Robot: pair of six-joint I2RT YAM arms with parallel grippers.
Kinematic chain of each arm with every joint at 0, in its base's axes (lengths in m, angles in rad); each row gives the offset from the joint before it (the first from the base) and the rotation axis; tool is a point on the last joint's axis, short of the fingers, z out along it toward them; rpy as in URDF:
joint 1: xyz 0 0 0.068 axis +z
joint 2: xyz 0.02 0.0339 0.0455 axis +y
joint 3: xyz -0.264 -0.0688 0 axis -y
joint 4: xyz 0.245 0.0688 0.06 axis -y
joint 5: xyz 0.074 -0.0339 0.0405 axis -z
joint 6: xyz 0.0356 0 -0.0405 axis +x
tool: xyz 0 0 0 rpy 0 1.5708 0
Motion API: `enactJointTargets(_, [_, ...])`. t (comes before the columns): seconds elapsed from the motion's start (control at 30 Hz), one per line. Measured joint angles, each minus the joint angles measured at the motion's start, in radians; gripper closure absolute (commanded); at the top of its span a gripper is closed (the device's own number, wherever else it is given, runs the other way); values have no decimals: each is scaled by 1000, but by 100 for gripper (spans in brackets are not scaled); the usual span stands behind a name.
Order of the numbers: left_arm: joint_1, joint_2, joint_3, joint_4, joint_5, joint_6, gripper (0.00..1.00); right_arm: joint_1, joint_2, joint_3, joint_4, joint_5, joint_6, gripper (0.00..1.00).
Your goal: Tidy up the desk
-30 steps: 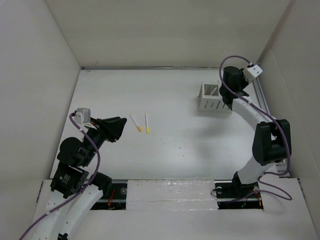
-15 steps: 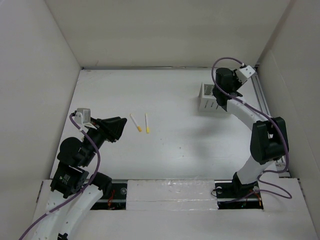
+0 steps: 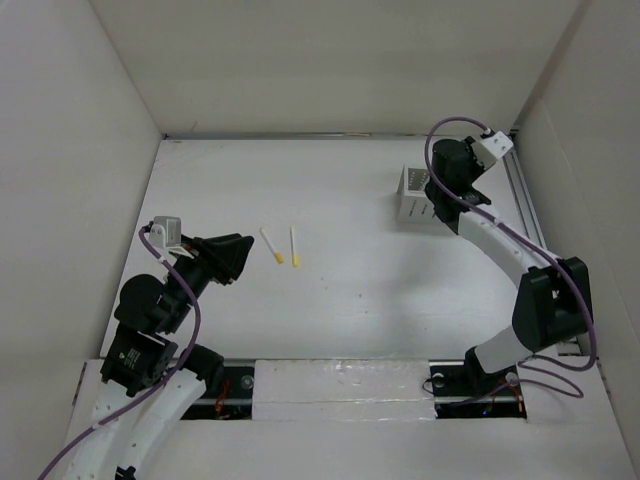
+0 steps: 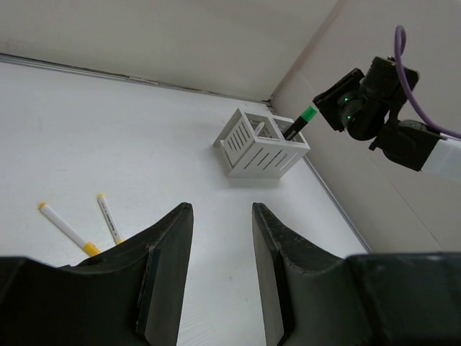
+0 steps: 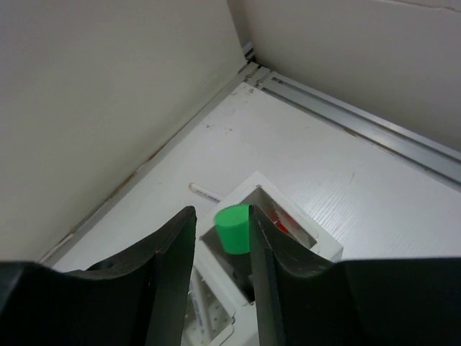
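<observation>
On the white desk [image 3: 350,290] a white slotted box [image 3: 411,207] stands at the far right. My right gripper [image 3: 436,192] hangs over it, open. A green-capped marker [image 5: 233,228] stands in the box [image 5: 317,234] between the jaws, touching one finger with a gap to the other. The same marker [image 4: 299,122] shows in the left wrist view, leaning out of the box [image 4: 263,144]. My left gripper [image 3: 245,257] is open and empty at the near left [image 4: 222,207]. Two yellow-capped markers [image 3: 271,245] [image 3: 295,246] lie just to its right.
A metal rail [image 3: 520,190] runs along the desk's right edge. White walls close in the desk at the left, back and right. Something red [image 5: 277,220] sits in the box's far compartment. A white pen [image 5: 205,193] lies on the desk beyond the box.
My right gripper has moved left over the box with the green-capped marker, and its jaws have spread a little. The left arm has not moved.
</observation>
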Motion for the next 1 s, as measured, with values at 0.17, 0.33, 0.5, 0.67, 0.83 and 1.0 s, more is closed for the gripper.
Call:
enactJointTargets(0.17, [0, 0, 0, 0, -1, 0, 65, 24, -113, -22, -6, -97, 4, 51])
enactJointTargets(0.33, [0, 0, 0, 0, -1, 0, 65, 32, -214, -34, -24, -255, 14, 60])
enactJointTargets(0.5, [0, 0, 0, 0, -2, 0, 65, 54, -294, -81, -39, -381, 35, 83])
enactJointTargets(0.67, [0, 3, 0, 0, -2, 0, 65, 51, -324, -194, -27, -442, 103, 100])
enactJointTargets(0.83, [0, 14, 0, 0, -1, 0, 65, -158, -293, -240, -53, -564, 223, 97])
enactJointTargets(1.0, [0, 19, 0, 0, -1, 0, 65, -377, -298, -314, -32, -699, 338, 68])
